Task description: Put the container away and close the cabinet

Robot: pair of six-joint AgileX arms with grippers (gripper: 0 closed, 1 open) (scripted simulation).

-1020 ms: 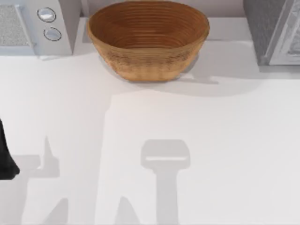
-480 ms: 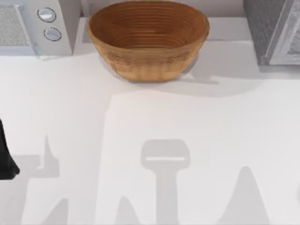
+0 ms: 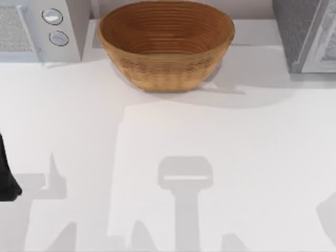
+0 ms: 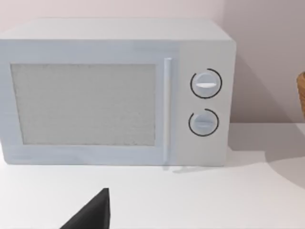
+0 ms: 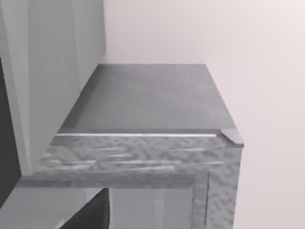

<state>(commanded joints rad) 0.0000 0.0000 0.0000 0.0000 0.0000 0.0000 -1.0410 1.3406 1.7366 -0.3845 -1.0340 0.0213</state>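
In front of the grey cabinet (image 5: 143,100), at about two o'clock on the white table (image 3: 168,136): right gripper (image 5: 90,214), facing the cabinet's front; open or closed, cannot tell. Parked at nine o'clock by the table's edge: left arm (image 3: 6,176), with the left gripper (image 4: 93,214) facing the microwave (image 4: 114,90) at ten o'clock; its grip likewise impossible to read. Sitting at twelve o'clock, well apart from both arms: the woven basket (image 3: 165,44).

Whereabouts of the container: cannot tell. Possibly already stowed inside the cabinet, but only a guess.

Judging by the right arm's place, probably at the closing step. To do it well:

- Confirm first that the container sits fully inside and upright, clear of the opening.
- Find the door's free edge. Possibly the pale panel beside the cabinet top in the right wrist view; hard to be sure.
- Come down beside that edge, not onto the cabinet top.
- Push flat and slowly along the door's swing, with contact kept far from the hinge.
- Stop once flush, to avoid shoving the whole cabinet toward the wall.
- Keep the left arm parked at nine o'clock.
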